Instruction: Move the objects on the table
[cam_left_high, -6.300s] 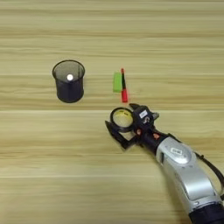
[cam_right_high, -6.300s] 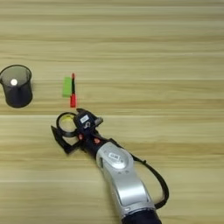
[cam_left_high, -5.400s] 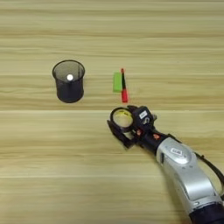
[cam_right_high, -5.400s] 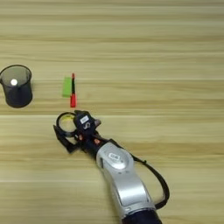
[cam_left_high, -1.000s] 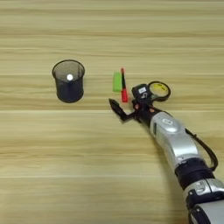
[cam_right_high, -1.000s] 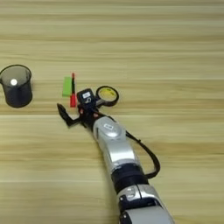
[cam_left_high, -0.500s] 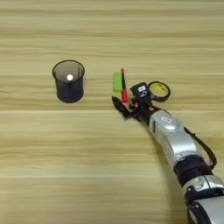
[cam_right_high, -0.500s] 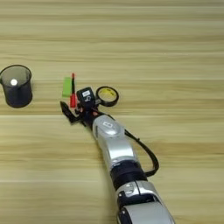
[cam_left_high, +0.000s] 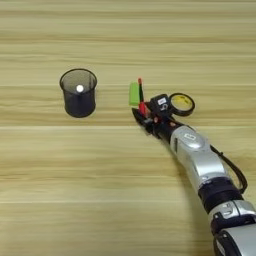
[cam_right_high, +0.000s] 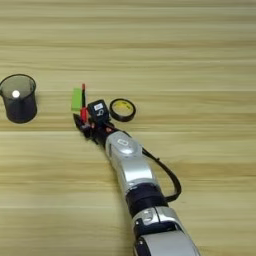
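Best approach, by the look of it: lower squarely over the pen (cam_left_high: 141, 96), centre its lower red end between the black fingers (cam_left_high: 139, 116), close gently, avoid nudging the green block (cam_left_high: 134, 93) touching its left side. Jaws (cam_left_high: 145, 116) spread, astride that end, nothing pinched yet. On the worktop (cam_left_high: 60, 165): one pen, one block, one tape ring (cam_left_high: 181, 104) right of the pen, one mesh cup (cam_left_high: 78, 92) well left.

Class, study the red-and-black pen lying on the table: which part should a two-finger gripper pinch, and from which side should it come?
Pinch the pen across its slim shaft at the near end, coming from above: it lies flat, and the green block crowds its left side farther up.
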